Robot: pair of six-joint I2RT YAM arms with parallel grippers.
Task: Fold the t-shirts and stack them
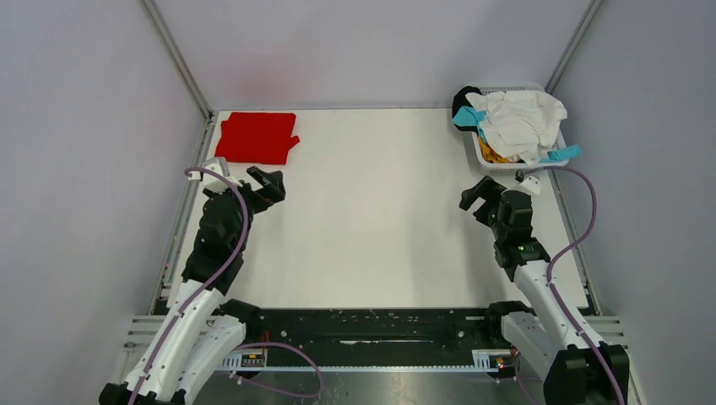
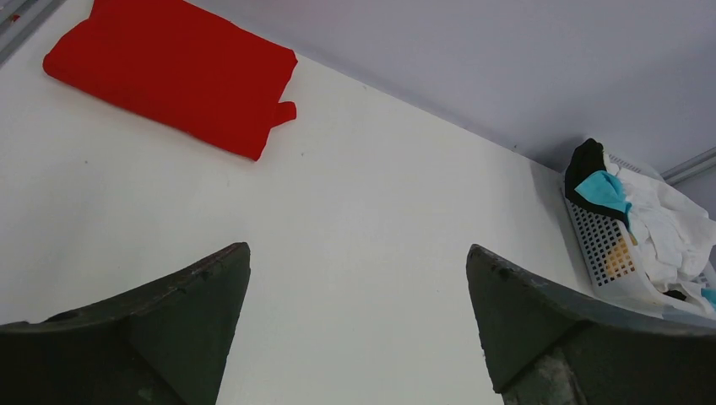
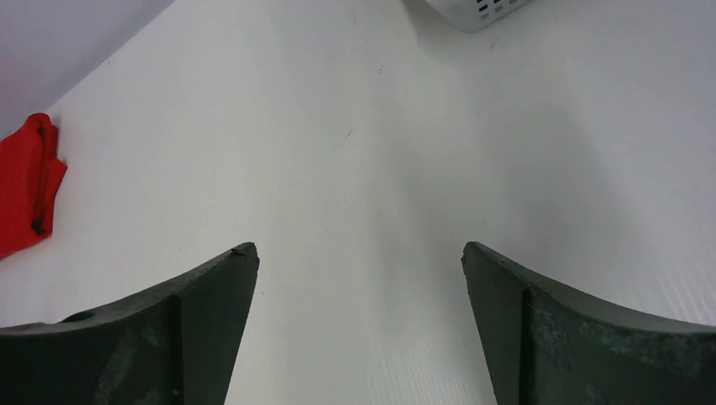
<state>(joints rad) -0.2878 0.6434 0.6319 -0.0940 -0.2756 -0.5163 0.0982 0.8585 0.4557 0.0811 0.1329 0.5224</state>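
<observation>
A folded red t-shirt (image 1: 257,137) lies flat at the table's far left corner; it also shows in the left wrist view (image 2: 173,69) and at the right wrist view's left edge (image 3: 25,186). A crumpled white t-shirt (image 1: 522,120) tops a pile with teal (image 1: 467,118), orange (image 1: 491,155) and black (image 1: 463,99) cloth in the basket. My left gripper (image 1: 268,183) is open and empty, just in front of the red shirt. My right gripper (image 1: 479,194) is open and empty, in front of the basket.
The white lattice basket (image 1: 483,155) stands at the table's far right corner and shows in the left wrist view (image 2: 604,253). Grey walls close the left, back and right. A black rail (image 1: 371,325) runs along the near edge.
</observation>
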